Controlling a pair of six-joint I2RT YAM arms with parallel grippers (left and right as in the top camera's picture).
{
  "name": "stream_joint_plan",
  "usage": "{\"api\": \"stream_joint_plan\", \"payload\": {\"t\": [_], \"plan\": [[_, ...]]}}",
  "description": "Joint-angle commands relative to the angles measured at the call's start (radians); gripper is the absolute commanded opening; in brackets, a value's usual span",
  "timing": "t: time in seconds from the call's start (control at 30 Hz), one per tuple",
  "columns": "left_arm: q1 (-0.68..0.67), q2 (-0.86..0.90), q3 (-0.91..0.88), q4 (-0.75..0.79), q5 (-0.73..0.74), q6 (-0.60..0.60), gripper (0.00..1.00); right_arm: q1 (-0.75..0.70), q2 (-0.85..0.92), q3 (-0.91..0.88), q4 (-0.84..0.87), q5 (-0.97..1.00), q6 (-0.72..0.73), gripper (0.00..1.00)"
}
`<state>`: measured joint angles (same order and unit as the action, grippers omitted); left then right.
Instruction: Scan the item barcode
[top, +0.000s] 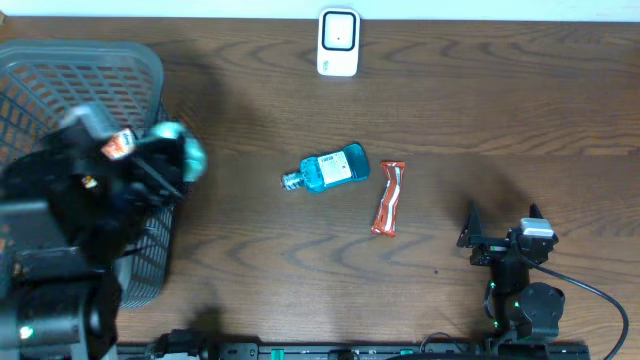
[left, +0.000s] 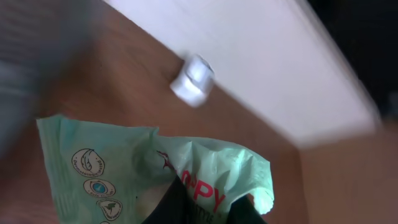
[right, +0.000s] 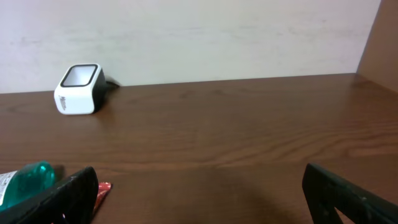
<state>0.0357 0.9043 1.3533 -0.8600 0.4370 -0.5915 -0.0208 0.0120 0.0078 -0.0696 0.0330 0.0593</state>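
Dark wood surface (top: 450, 110), white wall (right: 217, 31) along the far edge. Green pouch (left: 124, 168) is the item: pinched in the left hand (top: 170, 162), jaws closed tight on its lower edge, held off the surface just beside the right rim of the grey mesh basket (top: 90, 60). Left wrist view shows the pouch's printed face with round icons and red lettering; can't tell if a barcode is on that side. Overhead is motion-blurred around the left arm, so exact pouch tilt is unclear. Scanner (top: 338, 42), a small white unit with a dark window, sits upright at the far edge near the middle, well apart from the pouch; bare surface between pouch and scanner. Blue bottle (top: 325, 168) lies on its side mid-surface, cap toward the left. Orange packet (top: 389, 198) lies just right of it, not touching. Both sit nearer the front than the line from pouch to scanner. Right hand (top: 502, 222) is low at the near right, jaws spread wide, holding nothing, pointed toward the far wall; the bottle and the orange packet show at the left edge of its view.
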Motion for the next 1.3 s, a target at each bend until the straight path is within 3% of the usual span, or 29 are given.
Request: {"api": "stream_joint_plan", "payload": {"t": [0.0, 0.23, 0.47, 0.7, 0.9, 1.07, 1.17, 1.2, 1.23, 1.27], "plan": [[-0.193, 0.033, -0.043, 0.001, 0.076, 0.219, 0.07, 0.009, -0.005, -0.002, -0.002, 0.001, -0.005, 0.99], [-0.565, 0.195, -0.143, 0.011, 0.073, 0.431, 0.07, 0.009, -0.005, -0.002, -0.002, 0.001, -0.005, 0.99], [-0.769, 0.482, -0.174, 0.076, -0.062, 0.434, 0.07, 0.009, -0.005, -0.002, -0.002, 0.001, -0.005, 0.99], [-0.84, 0.785, -0.174, 0.208, -0.137, 0.433, 0.07, 0.009, -0.005, -0.002, -0.002, 0.001, -0.005, 0.99], [-0.84, 0.988, -0.174, 0.226, -0.187, 0.366, 0.07, 0.009, -0.005, -0.002, -0.002, 0.001, -0.005, 0.99], [-0.84, 1.051, -0.174, 0.23, -0.196, 0.33, 0.08, 0.009, -0.005, -0.002, -0.002, 0.001, -0.005, 0.99], [-0.84, 1.052, -0.174, 0.231, -0.196, 0.328, 0.32, 0.009, -0.005, -0.002, -0.002, 0.001, -0.005, 0.99], [-0.84, 1.052, -0.174, 0.233, -0.196, 0.328, 0.43, 0.009, -0.005, -0.002, -0.002, 0.001, -0.005, 0.99], [-0.84, 1.052, -0.174, 0.233, -0.197, 0.328, 0.61, 0.009, -0.005, -0.002, -0.002, 0.001, -0.005, 0.99], [-0.84, 1.052, -0.174, 0.233, -0.2, 0.327, 0.67, 0.009, -0.005, -0.002, -0.002, 0.001, -0.005, 0.99]]}}
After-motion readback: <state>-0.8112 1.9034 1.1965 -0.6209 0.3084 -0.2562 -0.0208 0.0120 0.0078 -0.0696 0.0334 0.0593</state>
